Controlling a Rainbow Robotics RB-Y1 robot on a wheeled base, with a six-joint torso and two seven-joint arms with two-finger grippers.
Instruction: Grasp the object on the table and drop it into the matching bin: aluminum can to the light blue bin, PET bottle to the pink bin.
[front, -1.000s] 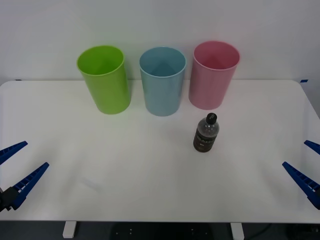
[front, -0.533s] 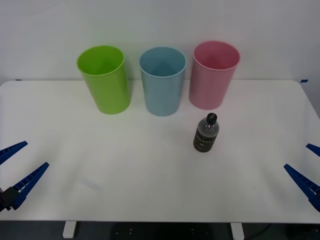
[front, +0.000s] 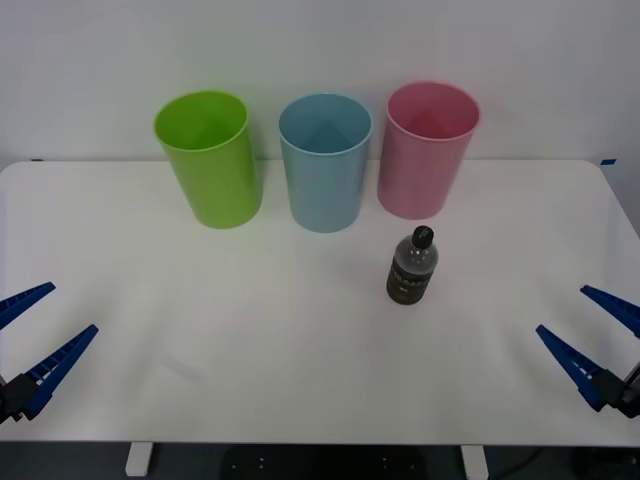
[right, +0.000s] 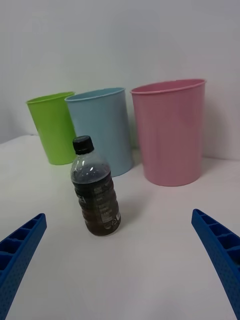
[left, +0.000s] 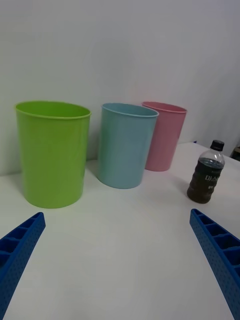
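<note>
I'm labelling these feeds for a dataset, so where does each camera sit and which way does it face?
Front view: above the arms, looking forward and down at the table; open left gripper and right gripper show at the near corners.
Right wrist view: on the right arm, low over the table, facing the PET bottle and pink bin; its own blue fingers show.
Left wrist view: on the left arm, low, facing the lime green bin; its own fingers show.
All views share the light blue bin.

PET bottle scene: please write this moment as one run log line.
PET bottle: upright, on table, near pink bin | right pincer: open, apart | left pincer: open, idle
</note>
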